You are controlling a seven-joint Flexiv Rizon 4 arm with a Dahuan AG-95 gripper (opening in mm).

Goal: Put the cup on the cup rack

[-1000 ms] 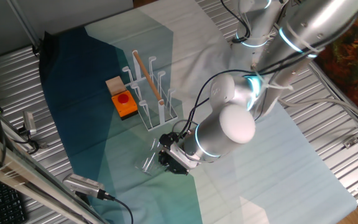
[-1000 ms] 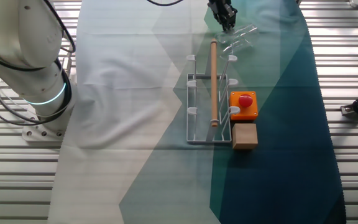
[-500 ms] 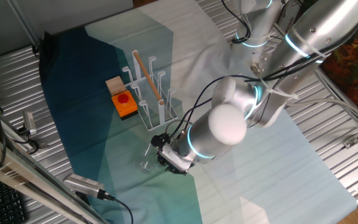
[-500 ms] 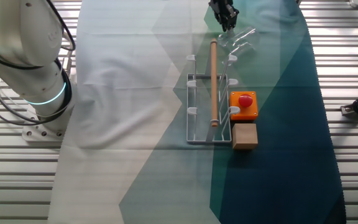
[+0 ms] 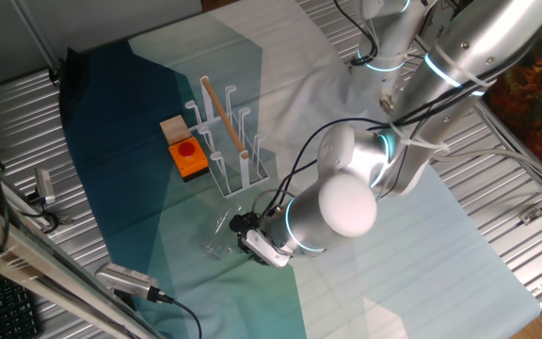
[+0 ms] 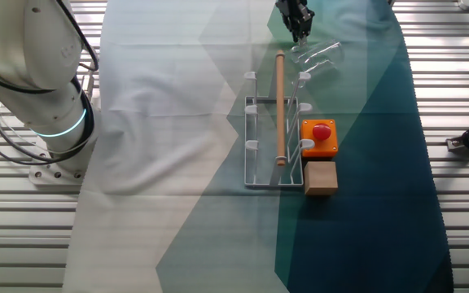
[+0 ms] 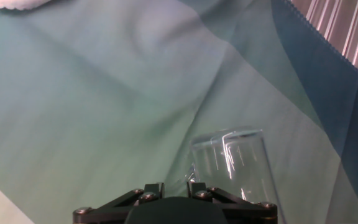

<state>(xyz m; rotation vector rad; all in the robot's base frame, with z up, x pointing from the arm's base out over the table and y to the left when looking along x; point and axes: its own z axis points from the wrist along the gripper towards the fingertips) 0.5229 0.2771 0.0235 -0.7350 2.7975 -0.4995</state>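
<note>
We see cup (image 7: 235,165) — clear glass, on its side, beside end effector (image 6: 300,31); its grip state — cannot tell.

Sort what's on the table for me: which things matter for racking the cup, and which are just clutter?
Belongs to the job:
glass cup, lying on its side on the cloth
white cup rack with wooden handle
claw, at the cup

Just lying about:
orange box with red button
brown block

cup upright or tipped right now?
Tipped. The cup lies on its side on the cloth beside the gripper, short of the cup rack; the hand view shows its wall lengthwise.
</note>
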